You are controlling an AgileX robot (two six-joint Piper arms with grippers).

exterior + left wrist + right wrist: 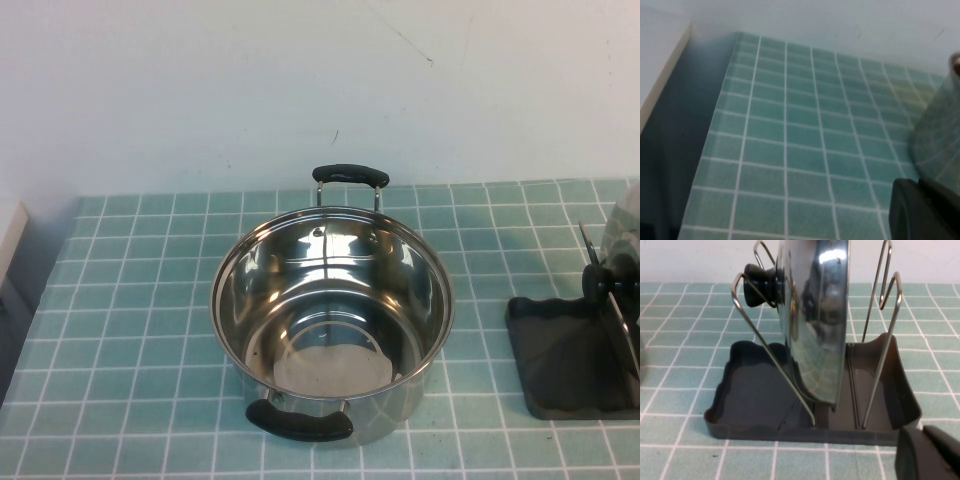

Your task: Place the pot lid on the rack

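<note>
The pot lid (815,315) stands on edge in the rack (771,360), between the upright wires, with its black knob (757,282) to one side. The rack's dark grey tray (745,390) rests on the tiled table. In the high view the lid (622,232) and the rack (550,350) are at the far right edge. My right gripper (921,430) is shut and empty, low on the table just in front of the tray. My left gripper (918,183) is shut and empty some way in front of the steel pot (940,130). Neither gripper shows in the high view.
The open two-handled steel pot (330,320) stands in the middle of the green tiled table (130,300). A white wall runs along the back. The table's left edge (710,145) drops off beside a pale board (665,75).
</note>
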